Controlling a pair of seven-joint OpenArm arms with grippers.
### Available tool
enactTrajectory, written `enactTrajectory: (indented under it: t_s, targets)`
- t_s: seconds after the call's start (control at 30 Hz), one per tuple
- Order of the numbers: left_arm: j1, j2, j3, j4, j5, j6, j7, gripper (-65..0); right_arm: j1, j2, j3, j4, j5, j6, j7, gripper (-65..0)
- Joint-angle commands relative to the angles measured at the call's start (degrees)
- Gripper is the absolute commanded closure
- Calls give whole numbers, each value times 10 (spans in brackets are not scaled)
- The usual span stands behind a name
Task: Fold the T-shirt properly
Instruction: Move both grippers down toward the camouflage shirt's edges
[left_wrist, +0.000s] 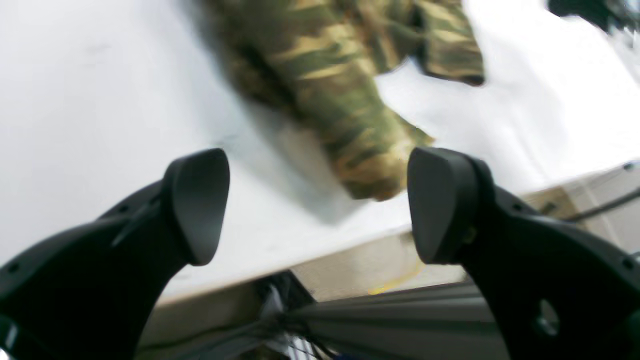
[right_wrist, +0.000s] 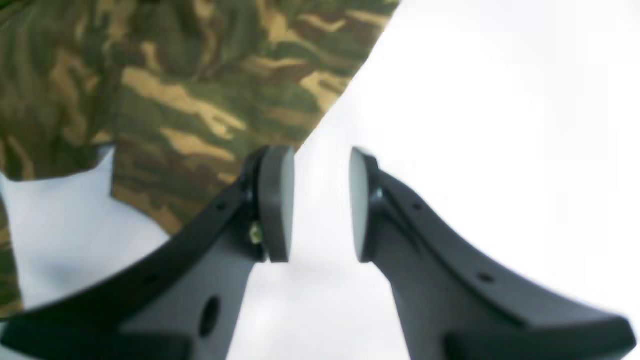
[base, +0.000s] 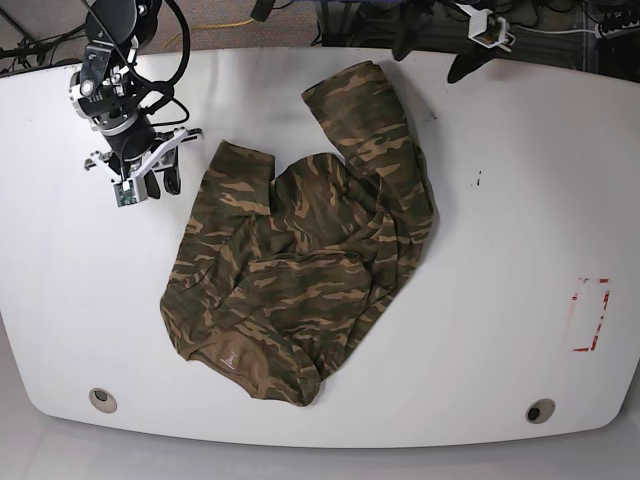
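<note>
With the T-shirt (base: 300, 265) crumpled mid-worktop (base: 520, 250), the left tool (left_wrist: 317, 205) gaping at one o'clock and the right tool (right_wrist: 320, 202) part-open, seemingly empty, at nine, a hasty pinch risks catching several layers.

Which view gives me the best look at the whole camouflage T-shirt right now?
The base view: the crumpled olive, brown and tan camouflage cloth T-shirt lies entirely in frame on the white table. The left wrist view shows only a blurred strip of it, the right wrist view just one corner.
</note>
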Motion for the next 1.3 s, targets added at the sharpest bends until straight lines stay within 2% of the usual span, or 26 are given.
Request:
enactTrajectory:
  t_s: [0.0, 0.37, 0.77, 0.83, 0.87, 0.93, 1.03, 1.1, 1.17, 1.27]
  targets:
    - [-7, -4, 19, 9, 1, -5, 28, -525, 16, 11, 0, 6, 4, 1, 2, -181]
    - [-146, -1, 115, 8, 1, -5, 151, -525, 46, 13, 3, -18, 4, 0, -2, -181]
    - [-210, 27, 121, 8, 0, -5, 300, -521, 47, 13, 4, -18, 4, -4, -2, -181]
    - [-216, 27, 121, 7, 1, -5, 310, -478, 48, 13, 4, -18, 4, -4, -2, -181]
    - [-219, 27, 121, 6, 1, -5, 312, -436, 48, 13, 4, -18, 4, -4, -2, -181]
    - [-225, 27, 121, -2, 1, -5, 319, -307, 48, 12, 4, -18, 4, -4, -2, -181]
    - [-226, 25, 120, -7, 1, -5, 319, -217, 48, 12, 4, -18, 4, -4, -2, -181]
    - [-226, 25, 120, -6, 1, -5, 322, -224, 49, 12, 4, -18, 4, -4, -2, -181]
    - [-226, 24, 117, -4, 1, -5, 333, -264, 49, 12, 4, -18, 4, -4, -2, -181]
    - [-216, 27, 98, -3, 0, -5, 351, -379, 49, 12, 4, -18, 4, -4, -2, -181]
